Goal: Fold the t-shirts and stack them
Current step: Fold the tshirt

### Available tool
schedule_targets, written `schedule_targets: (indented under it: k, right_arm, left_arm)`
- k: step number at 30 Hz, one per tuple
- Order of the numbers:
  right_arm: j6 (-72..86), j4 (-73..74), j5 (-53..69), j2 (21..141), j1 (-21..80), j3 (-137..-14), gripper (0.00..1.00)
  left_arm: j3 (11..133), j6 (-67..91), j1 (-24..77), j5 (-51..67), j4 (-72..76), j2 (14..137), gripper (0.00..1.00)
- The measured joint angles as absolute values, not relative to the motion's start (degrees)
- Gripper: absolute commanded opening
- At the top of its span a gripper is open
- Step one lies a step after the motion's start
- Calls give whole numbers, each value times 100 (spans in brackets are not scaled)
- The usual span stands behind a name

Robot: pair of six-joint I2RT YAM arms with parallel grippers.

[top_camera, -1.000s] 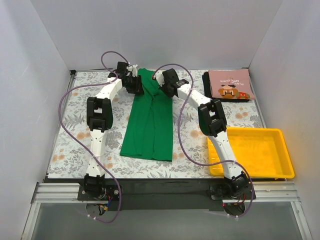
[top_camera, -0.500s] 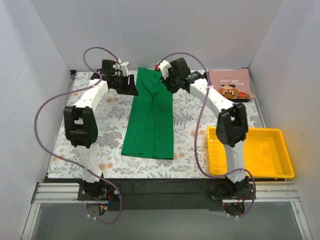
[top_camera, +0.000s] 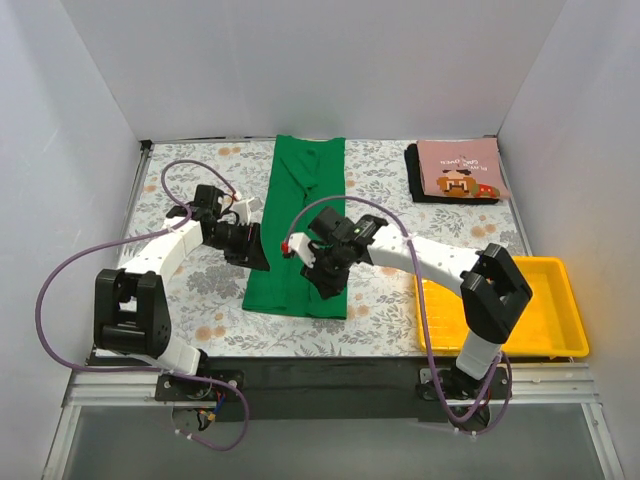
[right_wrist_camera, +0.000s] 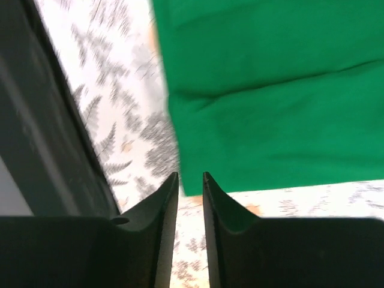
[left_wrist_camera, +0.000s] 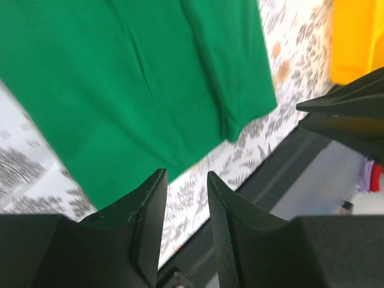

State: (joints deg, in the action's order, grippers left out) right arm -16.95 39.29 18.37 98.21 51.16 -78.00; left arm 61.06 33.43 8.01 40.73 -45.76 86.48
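Observation:
The bright green t-shirt (top_camera: 305,225) lies flat as a long narrow strip down the middle of the table, with its near hem toward the arms. My left gripper (top_camera: 250,250) hovers at its near left edge, jaws slightly apart and empty. In the left wrist view (left_wrist_camera: 185,174) the green cloth (left_wrist_camera: 138,78) lies just ahead. My right gripper (top_camera: 325,283) is over the shirt's near right part, jaws narrowly apart and empty. The right wrist view (right_wrist_camera: 190,175) shows the shirt's corner (right_wrist_camera: 270,90) just beyond the tips. The pink printed t-shirt (top_camera: 458,168) lies folded on the black one (top_camera: 414,178) at the back right.
A yellow plastic tray (top_camera: 560,340) stands at the near right, beside the right arm's base. The floral tablecloth (top_camera: 180,190) covers the table. White walls close in the left, back and right sides. The dark front rail (left_wrist_camera: 300,174) runs along the near edge.
Both arms have pulled back from the shirt's far collar end to its near hem. The far end now lies flat and is no longer held.

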Motion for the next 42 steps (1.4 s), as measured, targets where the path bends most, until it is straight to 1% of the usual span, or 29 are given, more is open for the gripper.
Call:
schedule_targets:
  k: [3,7,15,17,18,20,38,41,42]
  right_arm:
    - [-1680,4169,1756,9894,5537,-7592,30]
    - [-1573,4187,1649,10033,5911,-7710,33]
    - [-993,4143,969,10689,6112,-8134,33]
    - [-843,4143,784,10829,6114,-8239,36]
    - [-773,4130,709,10886,6114,-8278,44]
    - [-661,4082,600,10969,6112,-8324,46]
    - [-137,4016,423,11474,6117,-8615,46]
    - [-123,4018,414,11526,6114,-8615,45]
    - [-123,4018,414,11526,6114,-8615,43]
  left_arm:
    - [5815,3334,805,4062,-4742,8659,31]
    - [5642,3371,808,3964,-4753,8659,28]
    - [5520,3632,810,3791,-4534,8680,27]
    - [5430,3677,810,3763,-4458,8680,27]
    - [5387,3693,810,3745,-4440,8680,27]
    - [5317,3728,810,3695,-4421,8680,27]
    - [5293,3822,810,3597,-4281,8678,27]
    - [5293,3826,810,3594,-4281,8678,27]
    - [5293,3828,810,3594,-4281,8678,27]
